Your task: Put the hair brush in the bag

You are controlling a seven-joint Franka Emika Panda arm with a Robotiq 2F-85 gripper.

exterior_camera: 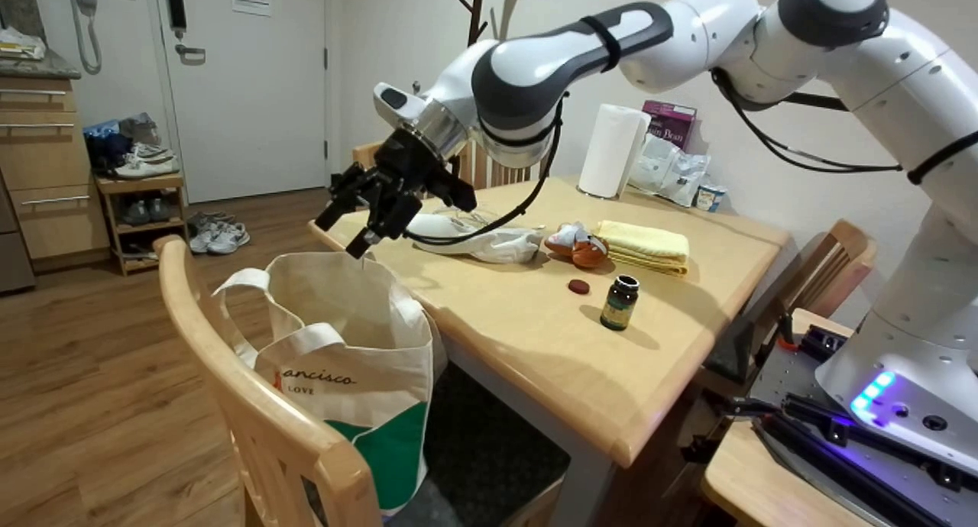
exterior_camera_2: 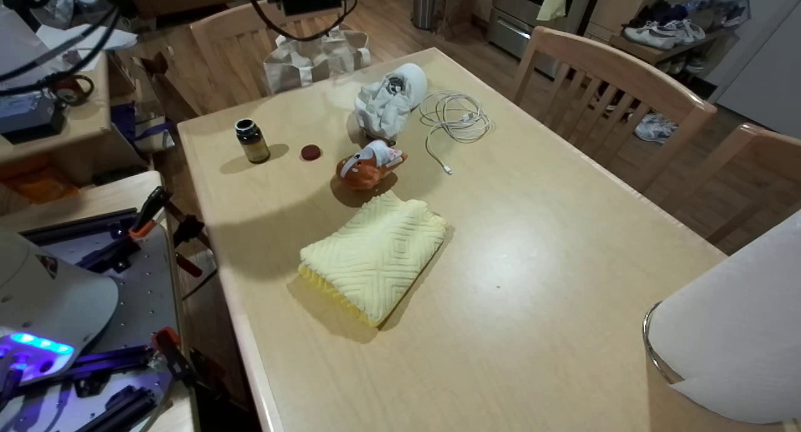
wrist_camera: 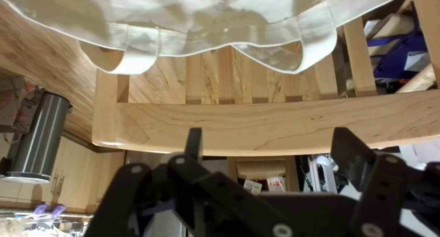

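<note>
A cream tote bag point(exterior_camera: 367, 382) with a green lower part stands open at the top on a chair beside the table. Its opening shows in an exterior view point(exterior_camera_2: 319, 56) and along the top of the wrist view point(wrist_camera: 220, 13). No hair brush shows in any view; whether it lies inside the bag cannot be seen. My gripper point(exterior_camera: 341, 233) is above the bag's opening, apart from it. In the wrist view the gripper's fingers point(wrist_camera: 269, 134) are spread wide with nothing between them, and the chair's back rail lies beyond.
The wooden chair back point(exterior_camera: 221, 351) rises beside the bag. On the table point(exterior_camera: 535, 359) are a white cap point(exterior_camera_2: 391, 100), a coiled cable point(exterior_camera_2: 460, 119), a plush toy point(exterior_camera_2: 366, 166), a yellow towel point(exterior_camera_2: 382, 250), an open dark bottle point(exterior_camera: 620, 304), a red lid point(exterior_camera: 578, 286) and a paper towel roll point(exterior_camera: 611, 149).
</note>
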